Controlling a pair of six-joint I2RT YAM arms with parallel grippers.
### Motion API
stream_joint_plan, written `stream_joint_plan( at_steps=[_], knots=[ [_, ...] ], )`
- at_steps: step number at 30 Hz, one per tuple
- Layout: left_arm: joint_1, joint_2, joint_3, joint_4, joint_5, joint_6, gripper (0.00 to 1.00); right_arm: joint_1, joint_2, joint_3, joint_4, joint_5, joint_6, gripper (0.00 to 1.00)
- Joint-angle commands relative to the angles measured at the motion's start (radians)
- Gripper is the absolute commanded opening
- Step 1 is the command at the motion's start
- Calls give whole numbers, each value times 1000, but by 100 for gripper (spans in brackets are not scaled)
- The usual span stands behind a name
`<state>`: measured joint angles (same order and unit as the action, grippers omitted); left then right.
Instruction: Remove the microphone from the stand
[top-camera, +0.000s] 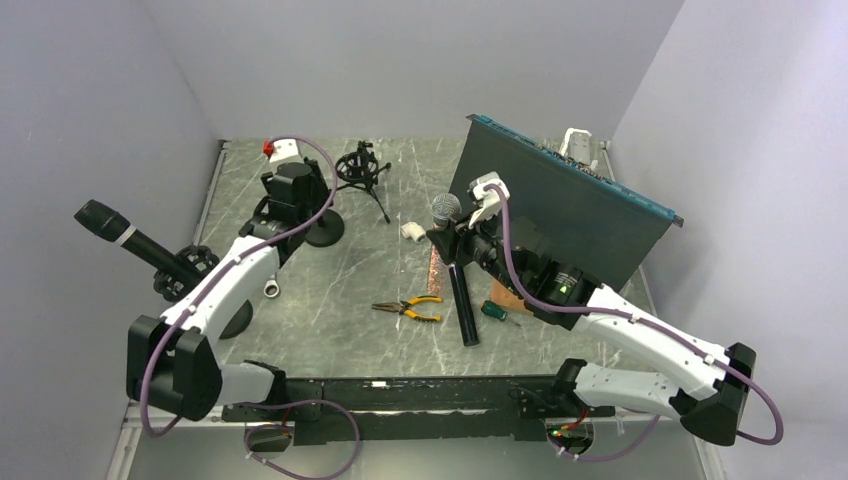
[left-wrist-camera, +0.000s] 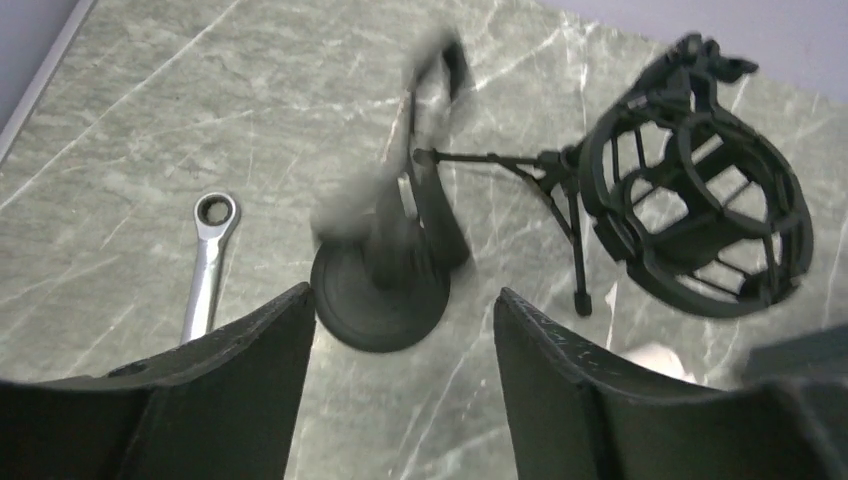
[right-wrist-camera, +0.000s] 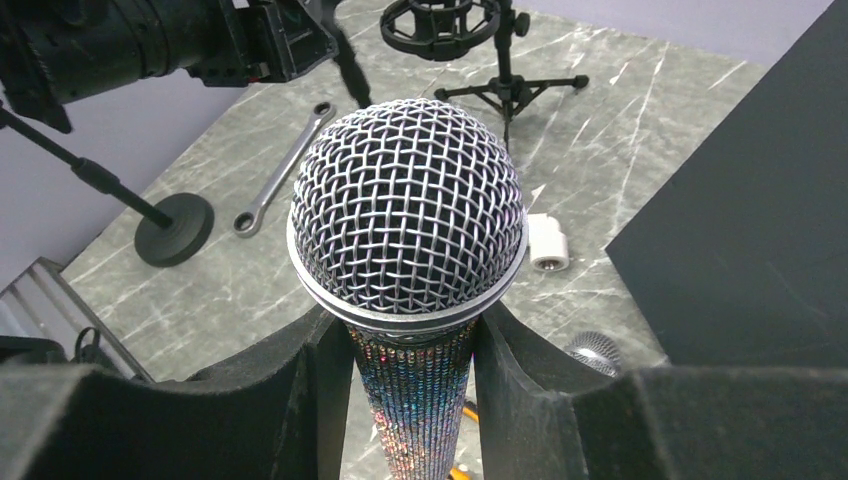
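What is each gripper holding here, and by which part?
Right gripper holds the microphone by its sparkly handle, just below the mesh head. Left gripper holds nothing.

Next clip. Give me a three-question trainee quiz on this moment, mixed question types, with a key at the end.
1. True or false: the right claw grips the mesh-headed microphone.
2. In the left wrist view, what lies on the table left of the round stand base? A wrench, B hammer, C scissors.
3. Fill in: the left claw has its jaws ___, holding nothing.
Key: 1 true; 2 A; 3 open.
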<state>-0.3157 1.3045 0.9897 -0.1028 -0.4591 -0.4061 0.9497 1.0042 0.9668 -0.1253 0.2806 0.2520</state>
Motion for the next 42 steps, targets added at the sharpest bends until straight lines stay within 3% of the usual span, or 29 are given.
stream_joint_plan(
  at_steps=[1, 4, 10, 17, 21, 26, 30, 33, 42],
  knots=[
    [-5, -98, 83, -214, 88, -32, 74, 2, 21, 19, 52, -44, 83, 0],
    [-5, -167, 107, -257, 170, -26, 81, 1, 69, 31, 46, -78, 128, 0],
    [-3, -359, 103, -317, 396, 0, 83, 0, 220, 146, -10, -140, 122, 0],
    [-3, -584, 99, -448, 592, 21, 98, -27, 568, 503, -286, -140, -357, 0],
    [-3, -689, 137, -570, 580, 12, 99, -34, 755, 666, -429, -83, -534, 0],
    [-3, -779, 266, -699, 541, 21, 100, -38, 889, 744, -484, -120, -649, 0],
    [-3, -808, 430, -802, 464, 44, 99, -37, 1018, 818, -519, -176, -692, 0],
    [-3, -827, 513, -852, 370, 46, 99, -38, 1124, 895, -566, -134, -702, 0],
    [-3, -892, 602, -914, 98, 86, 98, -37, 1222, 917, -508, -106, -748, 1]
  ],
)
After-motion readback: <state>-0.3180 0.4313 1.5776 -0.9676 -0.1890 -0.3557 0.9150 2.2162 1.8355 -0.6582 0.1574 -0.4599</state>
